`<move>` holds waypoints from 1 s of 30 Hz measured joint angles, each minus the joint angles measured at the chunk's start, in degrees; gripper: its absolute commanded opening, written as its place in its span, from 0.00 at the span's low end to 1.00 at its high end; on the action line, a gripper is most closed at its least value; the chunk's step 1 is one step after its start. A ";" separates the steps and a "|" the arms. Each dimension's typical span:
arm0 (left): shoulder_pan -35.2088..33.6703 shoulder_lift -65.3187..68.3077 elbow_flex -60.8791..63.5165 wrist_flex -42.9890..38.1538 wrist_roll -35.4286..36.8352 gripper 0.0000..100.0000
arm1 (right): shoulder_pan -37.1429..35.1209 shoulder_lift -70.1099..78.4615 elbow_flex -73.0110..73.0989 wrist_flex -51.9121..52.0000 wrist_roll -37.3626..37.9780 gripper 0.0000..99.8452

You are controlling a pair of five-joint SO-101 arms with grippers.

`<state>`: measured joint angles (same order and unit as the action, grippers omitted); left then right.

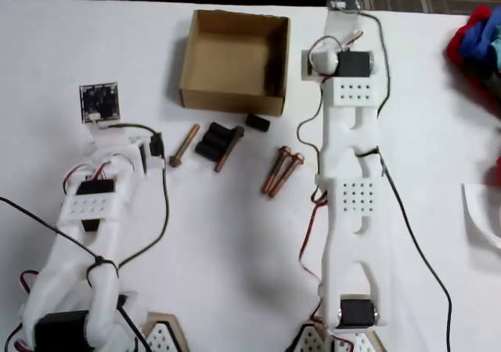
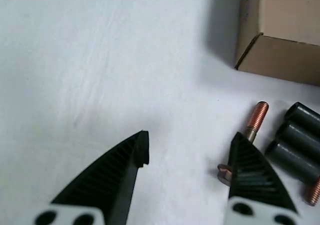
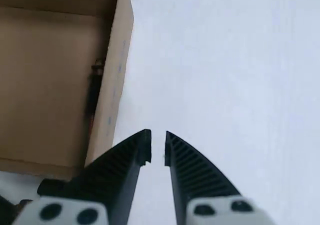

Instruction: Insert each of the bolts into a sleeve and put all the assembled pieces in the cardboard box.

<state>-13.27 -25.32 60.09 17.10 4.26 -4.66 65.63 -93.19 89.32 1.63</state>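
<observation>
Four copper bolts lie on the white table: one (image 1: 185, 146) beside my left gripper (image 1: 159, 156), one (image 1: 229, 149) against the black sleeves (image 1: 212, 141), and a pair (image 1: 282, 170) to the right. Another sleeve (image 1: 257, 122) lies by the cardboard box (image 1: 235, 94). In the left wrist view my gripper (image 2: 190, 137) is open and holds nothing, and one fingertip (image 2: 250, 165) covers the head end of a bolt (image 2: 254, 119). Sleeves (image 2: 297, 140) lie just beyond. My right gripper (image 3: 157, 134) is slightly open and holds nothing, beside the box wall (image 3: 112, 100). An assembled piece (image 3: 95, 82) leans inside the box.
The right arm (image 1: 352, 172) stretches along the table's right half up to the box's right side. A camera board (image 1: 99, 102) sits above the left arm. Coloured cloth (image 1: 477, 43) and a white object (image 1: 481, 215) lie at the right edge.
</observation>
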 measured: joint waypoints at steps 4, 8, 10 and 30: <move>0.00 0.00 0.00 0.00 0.00 0.27 | -1.23 -2.81 0.00 4.66 0.00 0.04; -1.76 0.00 0.00 0.00 0.00 0.27 | -5.63 -5.89 0.35 10.37 5.10 0.04; -4.04 0.00 0.00 0.00 0.00 0.27 | -8.70 -7.38 1.67 10.64 9.76 0.04; -21.36 14.59 -9.41 -7.21 3.08 0.27 | -33.23 -14.24 29.10 10.73 19.96 0.02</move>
<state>-34.64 -10.73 50.68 9.89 7.34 -37.89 51.38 -64.09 100.04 21.58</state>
